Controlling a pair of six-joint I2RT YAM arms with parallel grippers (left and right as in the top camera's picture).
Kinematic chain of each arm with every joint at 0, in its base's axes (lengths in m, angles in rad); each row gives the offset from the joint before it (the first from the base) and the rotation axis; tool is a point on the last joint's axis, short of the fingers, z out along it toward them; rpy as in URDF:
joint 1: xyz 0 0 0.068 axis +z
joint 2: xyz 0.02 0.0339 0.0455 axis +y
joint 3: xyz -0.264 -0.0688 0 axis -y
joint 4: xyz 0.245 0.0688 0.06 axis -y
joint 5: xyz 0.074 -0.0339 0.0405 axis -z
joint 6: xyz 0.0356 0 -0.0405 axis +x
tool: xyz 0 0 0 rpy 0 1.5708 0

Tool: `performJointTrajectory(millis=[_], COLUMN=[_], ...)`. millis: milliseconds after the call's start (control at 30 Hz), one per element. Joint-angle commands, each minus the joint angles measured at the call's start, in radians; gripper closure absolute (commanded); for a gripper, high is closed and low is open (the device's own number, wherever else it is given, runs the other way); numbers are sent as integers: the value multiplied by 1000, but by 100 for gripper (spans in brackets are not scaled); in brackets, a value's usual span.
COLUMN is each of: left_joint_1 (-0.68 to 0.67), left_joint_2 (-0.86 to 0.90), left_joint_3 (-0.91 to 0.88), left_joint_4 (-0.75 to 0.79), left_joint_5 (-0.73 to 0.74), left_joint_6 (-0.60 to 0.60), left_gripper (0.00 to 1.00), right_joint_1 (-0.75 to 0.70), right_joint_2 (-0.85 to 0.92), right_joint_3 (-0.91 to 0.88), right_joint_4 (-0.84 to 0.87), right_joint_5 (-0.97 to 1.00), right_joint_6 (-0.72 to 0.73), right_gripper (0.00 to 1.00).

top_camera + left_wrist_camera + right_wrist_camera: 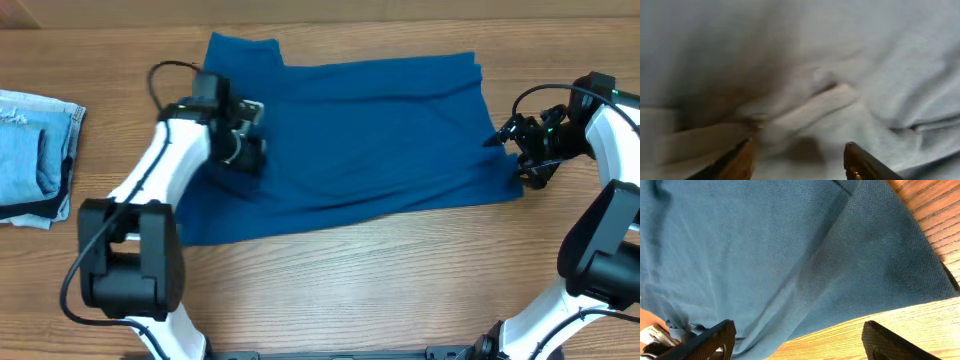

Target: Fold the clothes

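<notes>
Across the middle of the surface [350, 290], the shirt [370, 140] lies spread flat. Jaws apart and empty, the left tool [247, 132] hovers over its left end and the right tool [510, 158] sits at its right edge. Folding seems between grips; next, each must pinch an edge.

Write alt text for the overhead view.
A large deep teal-blue soft fabric shirt lies spread on a wooden table. The left arm reaches over its left part and the right arm sits at its right edge. A pale blue denim stack lies at the table's far left.
</notes>
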Motion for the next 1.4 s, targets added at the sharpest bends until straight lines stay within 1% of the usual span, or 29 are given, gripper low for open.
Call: performJointTrajectory(millis=[0,167,267,333,500,567,600,633,667,700,767,800,900,933,1000,1033,1067,1167,1300,1367], left_joint_1=[23,-66,-107,-113,-111,-111,-111,-111,-111,-111,-111,-112,-112,-112,-112,-112,-112,-113,-113,-113], left_joint_2=[-24,42,118,154,166,166,166,166,166,166,166,166,166,166,166,166,166,166,172,189], left_joint_3=[62,60,60,60,60,61,67,73,80,91,101,106,113,113,112,112,112,109,98,98], left_joint_4=[-2,1,8,11,70,74,69,68,68,68,64,56,40,36,29,29,28,29,73,81], left_joint_5=[77,66,24,17,-16,-16,-17,-25,-31,-31,-31,-31,-31,-31,-35,-34,-34,-37,-38,-38], left_joint_6=[24,130,135,135,135,135,135,135,135,135,134,134,135,134,135,134,135,135,135,135], left_gripper=[38,39,43,48,49,57,58,58,53,51,51,53,64,64,50,45,43,38,35,36], right_joint_1=[5,5,5,5,5,5,5,5,5,5,5,5,5,5,5,5,5,5,5,5], right_joint_2=[-34,-34,-34,-34,-34,-34,-34,-34,-34,-34,-34,-34,-34,-34,-34,-34,-34,-34,-34,-34], right_joint_3=[25,25,25,25,25,25,25,25,25,25,25,25,25,25,25,25,25,25,25,25], right_joint_4=[-1,5,4,1,-3,-5,-5,-5,-5,-5,-5,-5,-5,-5,-5,-5,-5,-5,-5,-8], right_joint_5=[-9,-9,-9,-9,-9,-8,-8,-8,-8,-8,-8,-8,-5,-5,-5,-5,-5,-6,-6,-6], right_joint_6=[-6,-3,-3,-3,-3,-3,-3,-3,-3,-3,-3,-3,-3,-3,-3,-3,-3,-3,-3,-3], right_gripper=[15,15,15,15,15,15,15,15,15,15,15,15,15,15,15,15,15,16,16,16])
